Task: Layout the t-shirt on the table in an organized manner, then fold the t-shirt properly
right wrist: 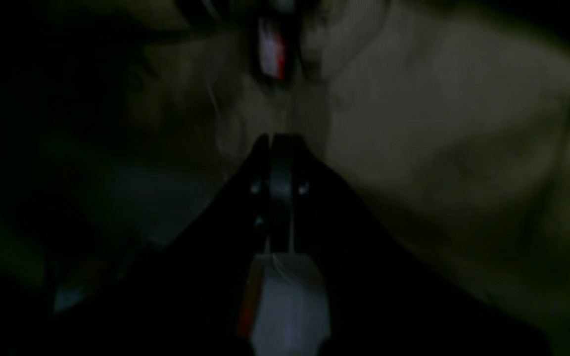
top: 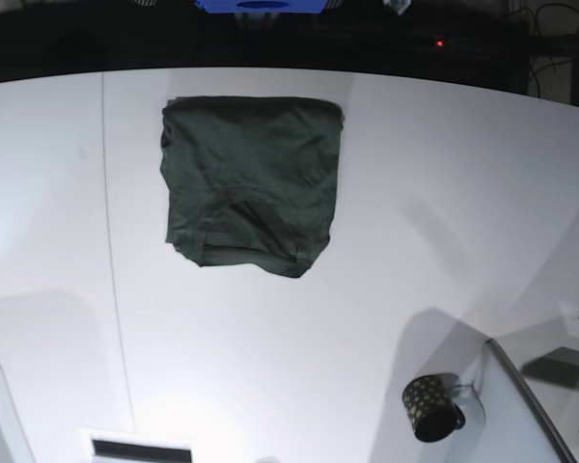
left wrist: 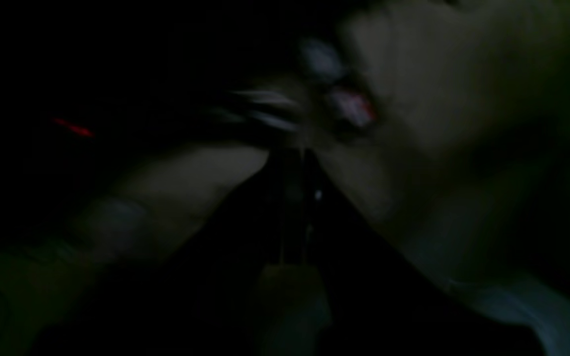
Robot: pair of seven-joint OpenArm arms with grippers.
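The t-shirt (top: 249, 183) is plain dark green with no print. The tabletop (top: 444, 193) under it is smooth white, crossed by 1 thin dark seam line (top: 111, 251). The mug (top: 430, 407) is dark with small gold dots. The tray-like panel (top: 521, 415) beside it is grey with a darker rim.

Dark green t-shirt (top: 249, 181) folded to a rough square on the white table (top: 415, 212), thin dark seam (top: 111, 241) just beside it, dotted mug (top: 430, 408) well apart, possibly tipped over
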